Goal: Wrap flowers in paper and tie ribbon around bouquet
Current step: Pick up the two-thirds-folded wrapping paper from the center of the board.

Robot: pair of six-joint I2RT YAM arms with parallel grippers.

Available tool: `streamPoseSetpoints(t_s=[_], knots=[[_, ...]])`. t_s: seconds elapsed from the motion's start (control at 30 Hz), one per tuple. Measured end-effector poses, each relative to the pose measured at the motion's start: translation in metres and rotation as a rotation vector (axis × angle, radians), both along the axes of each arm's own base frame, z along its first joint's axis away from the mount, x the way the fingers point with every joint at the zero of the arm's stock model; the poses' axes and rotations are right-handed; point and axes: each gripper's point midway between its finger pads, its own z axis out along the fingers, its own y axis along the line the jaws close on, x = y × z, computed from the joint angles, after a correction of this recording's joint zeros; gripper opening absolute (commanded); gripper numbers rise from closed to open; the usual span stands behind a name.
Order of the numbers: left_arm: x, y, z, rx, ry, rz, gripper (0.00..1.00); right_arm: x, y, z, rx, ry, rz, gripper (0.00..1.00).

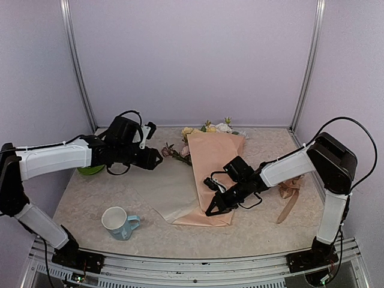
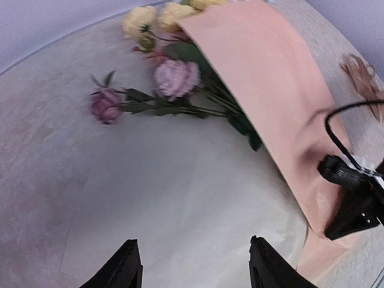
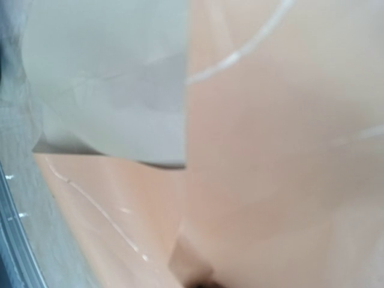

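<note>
The peach paper is folded over the flowers, and its pale underside lies flat to the left. Yellow and white blooms stick out at the far end, and pink blooms on green stems lie outside the fold. My left gripper hovers open and empty over the pale sheet, left of the bouquet. My right gripper is shut on the folded paper near its near corner, where a crease runs into the hidden jaws. The tan ribbon lies bunched on the table to the right.
A white and blue mug stands at the front left. A green object shows behind the left arm. The enclosure walls close in the back and both sides, and a metal rail runs along the near edge.
</note>
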Motion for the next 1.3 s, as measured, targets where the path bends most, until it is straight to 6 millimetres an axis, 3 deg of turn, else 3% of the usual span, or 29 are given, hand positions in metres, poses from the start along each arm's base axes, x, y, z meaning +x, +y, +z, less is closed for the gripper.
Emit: streamPoseSetpoints(t_s=[0.1, 0.2, 0.33, 0.6, 0.83, 1.13, 1.3], knots=[[0.028, 0.055, -0.001, -0.044, 0.028, 0.168, 0.66, 0.000, 0.000, 0.000, 0.000, 0.000, 0.000, 0.00], [0.037, 0.103, -0.024, -0.015, 0.083, 0.301, 0.68, 0.000, 0.000, 0.000, 0.001, 0.001, 0.000, 0.00], [0.037, 0.132, -0.054, 0.044, 0.157, 0.377, 0.72, 0.000, 0.000, -0.001, 0.007, 0.008, 0.003, 0.00], [0.023, 0.133, -0.138, 0.084, 0.395, 0.372, 0.78, 0.002, 0.002, 0.000, 0.021, 0.001, 0.004, 0.00], [0.030, 0.129, -0.140, 0.072, 0.387, 0.375, 0.83, 0.002, 0.003, 0.000, 0.023, -0.003, 0.004, 0.00], [0.032, 0.162, -0.143, 0.195, 0.363, 0.481, 0.82, 0.001, 0.003, -0.001, 0.036, -0.024, 0.019, 0.00], [0.046, 0.148, -0.146, 0.151, 0.354, 0.444, 0.76, 0.001, 0.003, -0.001, 0.046, -0.028, 0.022, 0.00]])
